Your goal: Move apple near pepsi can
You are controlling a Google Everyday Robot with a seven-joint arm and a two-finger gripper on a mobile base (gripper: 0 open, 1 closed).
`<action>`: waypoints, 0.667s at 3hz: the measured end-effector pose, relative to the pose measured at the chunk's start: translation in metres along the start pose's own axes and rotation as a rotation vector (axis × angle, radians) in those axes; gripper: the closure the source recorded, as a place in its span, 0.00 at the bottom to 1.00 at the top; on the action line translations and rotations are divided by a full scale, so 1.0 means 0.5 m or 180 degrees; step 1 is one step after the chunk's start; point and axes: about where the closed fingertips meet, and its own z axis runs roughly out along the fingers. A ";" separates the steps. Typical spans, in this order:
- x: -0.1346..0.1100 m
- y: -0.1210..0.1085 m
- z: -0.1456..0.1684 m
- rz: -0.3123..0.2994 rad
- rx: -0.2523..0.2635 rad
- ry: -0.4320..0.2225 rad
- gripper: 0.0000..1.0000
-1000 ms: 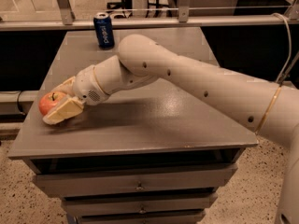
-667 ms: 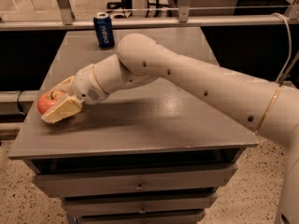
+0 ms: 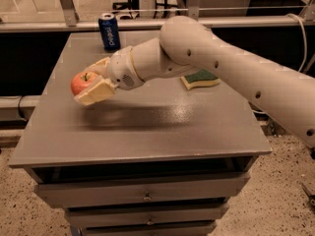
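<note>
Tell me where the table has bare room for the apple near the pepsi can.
Bare tabletop lies right of the pepsi can, towards the sponge, and across the whole front. The gripper, holding the apple, hangs before the can. Left of the can, the edge is close.

Green sponge [image 3: 199, 78] on grey table [image 3: 162, 127], drawers [image 3: 147, 193] beneath, speckled floor [image 3: 285, 205]

Only one view is given. The table [image 3: 147, 132] is seen from the front and from above, and the camera is pointed down and away across its top. The gripper [image 3: 87, 82] is seen left of the middle, wrapped around the apple [image 3: 79, 81]. The pepsi can [image 3: 109, 32] is seen behind the gripper, farther from the camera. The arm [image 3: 221, 68] is seen stretched out to the right of the gripper. The drawers [image 3: 147, 195] are seen below the gripper, nearest the camera.
</note>
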 end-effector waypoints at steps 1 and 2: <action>0.000 0.000 0.000 0.0000 0.0000 0.0000 1.00; 0.001 -0.002 -0.007 -0.0036 0.0078 -0.0007 1.00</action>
